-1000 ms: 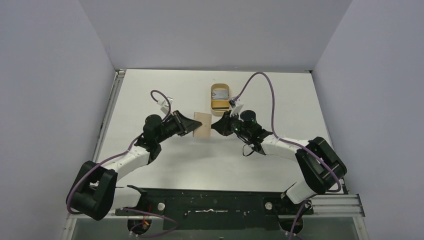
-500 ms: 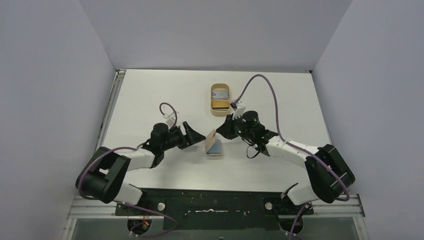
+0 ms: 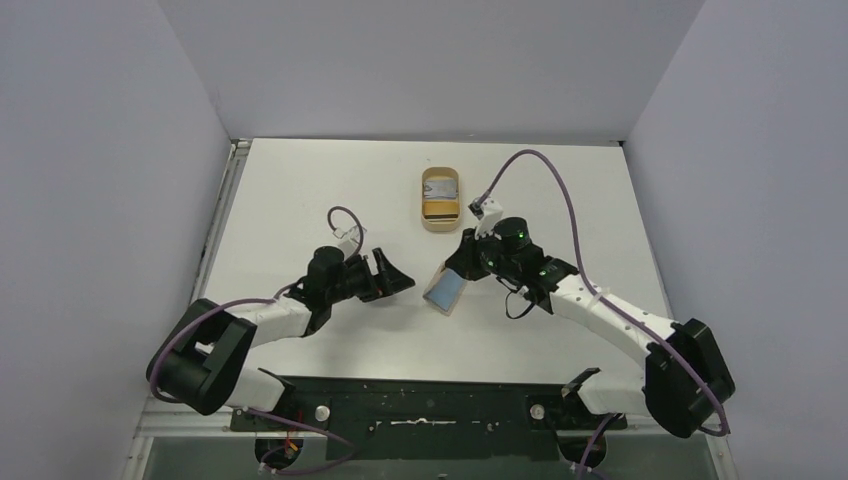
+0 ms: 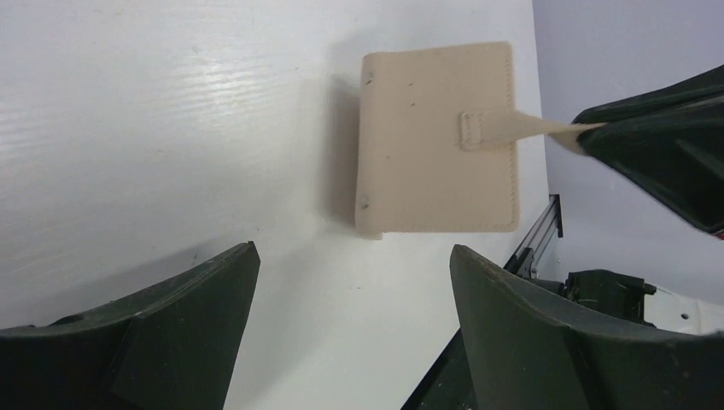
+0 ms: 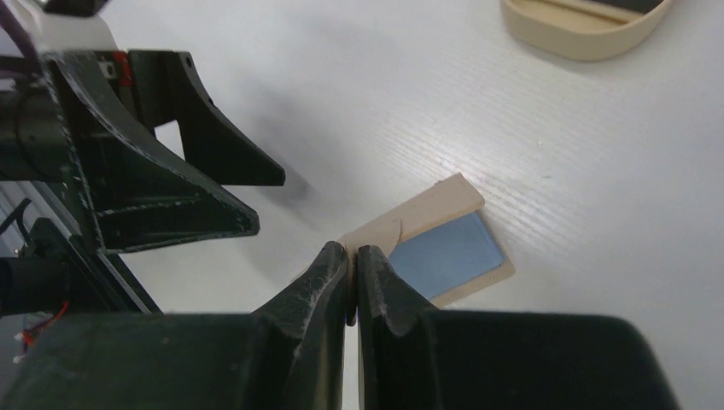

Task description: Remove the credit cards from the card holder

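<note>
The beige-tan card holder [image 3: 452, 300] lies on the white table between my two arms. Its upper panel is raised, and a light blue credit card [image 5: 448, 256] shows on the lower panel [image 5: 488, 276]. My right gripper [image 5: 352, 254] is shut on the holder's small strap tab [image 4: 504, 128] and holds that flap up. My left gripper [image 4: 354, 249] stands open a short way to the left of the holder [image 4: 435, 137], touching nothing. In the top view the left gripper [image 3: 400, 280] faces the right gripper [image 3: 455, 262] across the holder.
An oval tan dish [image 3: 440, 198] with a raised rim stands farther back at the table's middle; its near rim [image 5: 585, 34] shows in the right wrist view. Purple cables loop above both wrists. A metal rail [image 3: 215, 235] runs along the table's left edge.
My left gripper let go of the card holder, opened and moved lower. My right gripper carried the holder by its strap nearer and to the right, baring the blue card.
</note>
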Action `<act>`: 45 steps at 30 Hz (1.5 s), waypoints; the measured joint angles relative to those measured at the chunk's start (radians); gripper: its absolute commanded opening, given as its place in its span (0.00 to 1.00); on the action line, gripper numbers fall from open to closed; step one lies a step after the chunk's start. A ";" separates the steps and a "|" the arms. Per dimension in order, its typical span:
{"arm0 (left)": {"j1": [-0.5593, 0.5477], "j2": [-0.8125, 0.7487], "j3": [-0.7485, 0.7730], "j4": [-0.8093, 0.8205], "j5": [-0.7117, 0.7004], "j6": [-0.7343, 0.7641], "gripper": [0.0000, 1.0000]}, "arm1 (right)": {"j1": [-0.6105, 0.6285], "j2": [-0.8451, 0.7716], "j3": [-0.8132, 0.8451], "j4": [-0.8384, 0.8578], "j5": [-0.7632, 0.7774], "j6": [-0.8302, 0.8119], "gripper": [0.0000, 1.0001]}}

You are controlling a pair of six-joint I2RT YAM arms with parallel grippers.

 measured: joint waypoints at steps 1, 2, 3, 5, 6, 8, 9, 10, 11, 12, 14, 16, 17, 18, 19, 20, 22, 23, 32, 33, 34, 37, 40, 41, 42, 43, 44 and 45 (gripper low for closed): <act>-0.007 -0.006 0.008 -0.012 -0.002 0.010 0.80 | 0.000 -0.020 0.023 -0.038 0.011 -0.001 0.00; -0.013 -0.012 0.014 -0.020 -0.002 0.016 0.80 | 0.001 -0.040 0.051 -0.073 0.026 -0.002 0.00; -0.020 -0.019 0.022 -0.027 -0.003 0.024 0.81 | 0.001 -0.053 0.075 -0.097 0.037 -0.003 0.00; -0.030 -0.033 0.035 -0.041 -0.003 0.042 0.81 | 0.002 -0.076 0.137 -0.148 0.068 -0.003 0.00; -0.034 -0.040 0.040 -0.044 -0.003 0.050 0.81 | 0.002 -0.084 0.168 -0.171 0.087 -0.002 0.00; -0.040 -0.047 0.048 -0.046 -0.002 0.066 0.82 | 0.003 -0.087 0.221 -0.217 0.126 0.005 0.00; -0.042 -0.049 0.051 -0.046 -0.001 0.072 0.82 | 0.003 -0.087 0.247 -0.240 0.148 0.011 0.00; -0.045 -0.050 0.053 -0.045 0.001 0.079 0.82 | 0.003 -0.086 0.269 -0.265 0.171 0.020 0.00; -0.050 -0.050 0.053 -0.044 0.002 0.086 0.82 | 0.003 -0.087 0.287 -0.290 0.194 0.029 0.00; -0.055 -0.050 0.053 -0.043 0.003 0.090 0.82 | 0.003 -0.086 0.301 -0.311 0.214 0.040 0.00; -0.068 -0.050 0.053 -0.037 0.002 0.097 0.83 | 0.003 -0.082 0.319 -0.349 0.247 0.063 0.00; -0.086 -0.050 0.053 -0.018 -0.008 0.110 0.83 | 0.003 -0.075 0.335 -0.386 0.283 0.089 0.00; -0.093 -0.050 0.053 -0.007 -0.015 0.116 0.83 | 0.003 -0.071 0.340 -0.402 0.296 0.105 0.00; -0.105 -0.050 0.053 0.011 -0.028 0.124 0.83 | 0.002 -0.068 0.344 -0.416 0.308 0.122 0.00; -0.115 -0.050 0.052 0.032 -0.047 0.134 0.83 | 0.002 -0.065 0.347 -0.429 0.318 0.138 0.00; -0.126 -0.050 0.050 0.059 -0.063 0.145 0.84 | 0.002 -0.064 0.348 -0.441 0.325 0.156 0.00; -0.146 -0.050 0.039 0.124 -0.101 0.167 0.84 | 0.002 -0.064 0.352 -0.461 0.336 0.192 0.00; -0.152 -0.047 0.032 0.154 -0.111 0.174 0.84 | 0.002 -0.064 0.355 -0.466 0.340 0.211 0.00; -0.167 0.229 -0.010 0.592 -0.149 0.207 0.81 | -0.007 -0.069 0.364 -0.447 0.325 0.375 0.00; -0.172 0.256 -0.010 0.612 -0.156 0.217 0.81 | -0.011 -0.071 0.365 -0.440 0.315 0.390 0.00; -0.180 0.275 -0.010 0.628 -0.160 0.226 0.81 | -0.013 -0.072 0.365 -0.435 0.308 0.399 0.00; -0.209 0.288 -0.009 0.671 -0.173 0.257 0.81 | -0.024 -0.073 0.380 -0.428 0.285 0.425 0.00; -0.230 0.284 0.004 0.708 -0.186 0.286 0.81 | -0.028 -0.073 0.416 -0.429 0.267 0.439 0.00; -0.237 0.269 0.017 0.726 -0.200 0.308 0.81 | -0.032 -0.073 0.457 -0.421 0.254 0.443 0.00; -0.237 0.268 0.018 0.727 -0.201 0.309 0.81 | -0.032 -0.073 0.459 -0.420 0.254 0.444 0.00; -0.238 0.263 0.021 0.732 -0.208 0.316 0.82 | -0.032 -0.073 0.475 -0.420 0.248 0.444 0.00; -0.240 0.257 0.026 0.734 -0.217 0.327 0.82 | -0.032 -0.072 0.486 -0.420 0.244 0.444 0.00; -0.241 0.253 0.033 0.737 -0.229 0.334 0.82 | -0.032 -0.071 0.502 -0.422 0.238 0.444 0.00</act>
